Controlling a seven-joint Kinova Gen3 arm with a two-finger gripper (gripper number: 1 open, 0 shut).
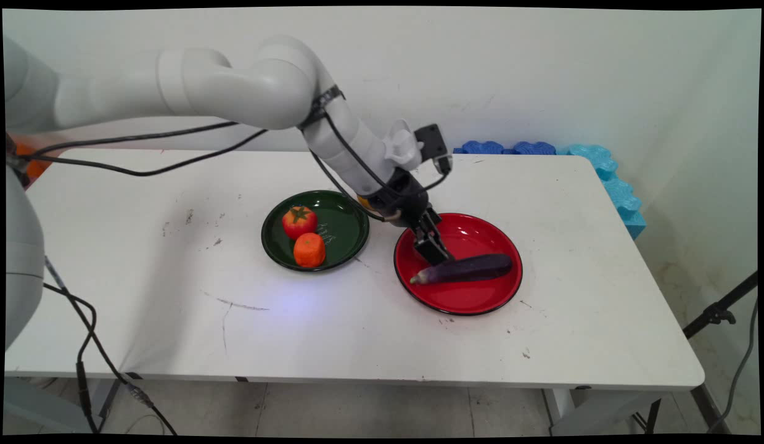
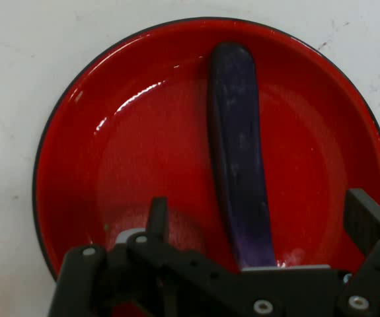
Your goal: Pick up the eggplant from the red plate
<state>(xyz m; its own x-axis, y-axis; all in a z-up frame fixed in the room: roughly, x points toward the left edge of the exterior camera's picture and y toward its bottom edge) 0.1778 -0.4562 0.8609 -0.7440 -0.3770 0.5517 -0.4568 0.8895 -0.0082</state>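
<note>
A long purple eggplant [image 1: 465,269] lies across a red plate [image 1: 474,302] right of the table's middle. My gripper [image 1: 432,251] hangs low over the plate's left part, just above the eggplant's stem end, and it is open. In the hand view the eggplant [image 2: 239,152] runs up the middle of the red plate [image 2: 123,152], and its near end passes between the two spread fingers [image 2: 158,214] of my gripper [image 2: 260,206]. Nothing is held.
A dark green plate [image 1: 345,222] left of the red one carries a tomato [image 1: 299,221] and an orange fruit [image 1: 309,250]. Blue foam pieces [image 1: 610,179] line the table's back right edge. A black stand leg [image 1: 718,311] is off the table's right side.
</note>
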